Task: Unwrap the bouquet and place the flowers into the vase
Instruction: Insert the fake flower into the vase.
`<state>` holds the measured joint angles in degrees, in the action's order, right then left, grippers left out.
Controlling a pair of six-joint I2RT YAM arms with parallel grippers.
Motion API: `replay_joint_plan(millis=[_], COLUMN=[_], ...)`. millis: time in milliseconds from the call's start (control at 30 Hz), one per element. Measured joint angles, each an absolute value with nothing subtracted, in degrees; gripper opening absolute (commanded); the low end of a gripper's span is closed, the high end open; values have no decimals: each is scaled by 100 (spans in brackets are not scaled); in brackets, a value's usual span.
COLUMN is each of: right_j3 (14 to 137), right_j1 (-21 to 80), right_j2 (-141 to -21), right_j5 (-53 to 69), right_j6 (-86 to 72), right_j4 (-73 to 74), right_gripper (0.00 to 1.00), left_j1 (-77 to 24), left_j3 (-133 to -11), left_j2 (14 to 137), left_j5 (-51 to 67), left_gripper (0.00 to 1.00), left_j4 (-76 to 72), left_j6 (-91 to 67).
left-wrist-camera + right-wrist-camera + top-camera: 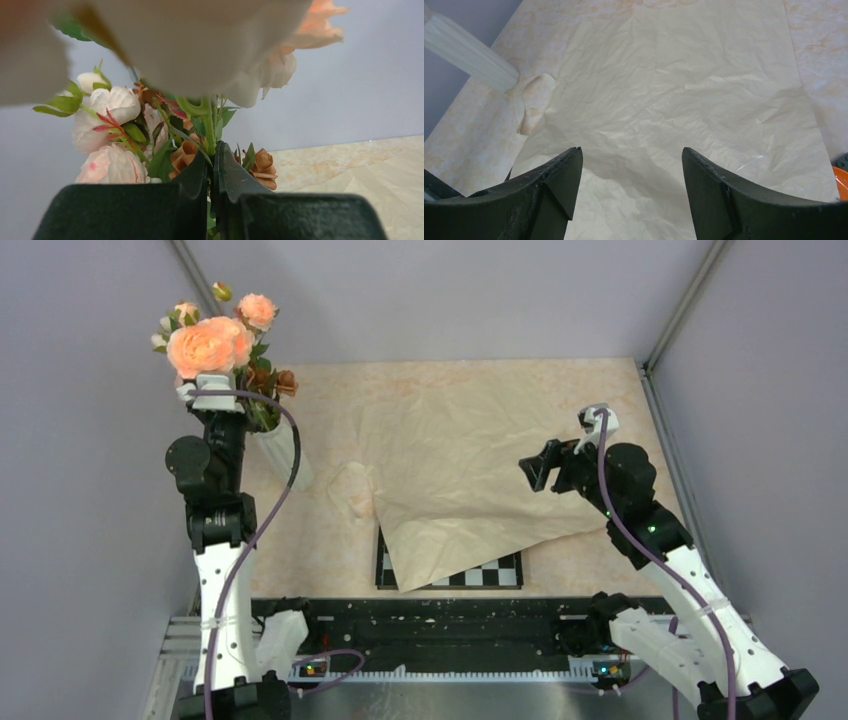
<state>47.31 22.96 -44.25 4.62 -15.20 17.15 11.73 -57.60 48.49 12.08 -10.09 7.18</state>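
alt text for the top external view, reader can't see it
The left gripper is shut on the stems of peach and pink flowers, holding them at the mouth of a white vase on the left. The right gripper hangs open over a flattened sheet of beige wrapping paper.

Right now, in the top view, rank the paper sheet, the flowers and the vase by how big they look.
1. paper sheet, clearly largest.
2. flowers next.
3. vase smallest, but the left arm hides part of it, so flowers versus vase is unsure.
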Motion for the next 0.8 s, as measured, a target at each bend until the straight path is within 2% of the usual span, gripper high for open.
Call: replay_joint_plan(millis=[333,567,800], right_j3=[4722,4722,4674], right_j1=[2296,2296,2296], right_j2=[-4403,-4394,-4394], right_j5=[499,545,589], right_j6=[-1559,-1566,-1584], right_j4=[1737,1730,1717], right_gripper=[74,74,74], left_j1=[1243,1280,1313], left_j3=[-5127,-4794,-4471], left_j2=[4698,4696,4672], left_j5=[801,552,386], left_gripper=[0,7,9], left_j4=[-1452,-1621,-1765], left_j6=[502,355,183])
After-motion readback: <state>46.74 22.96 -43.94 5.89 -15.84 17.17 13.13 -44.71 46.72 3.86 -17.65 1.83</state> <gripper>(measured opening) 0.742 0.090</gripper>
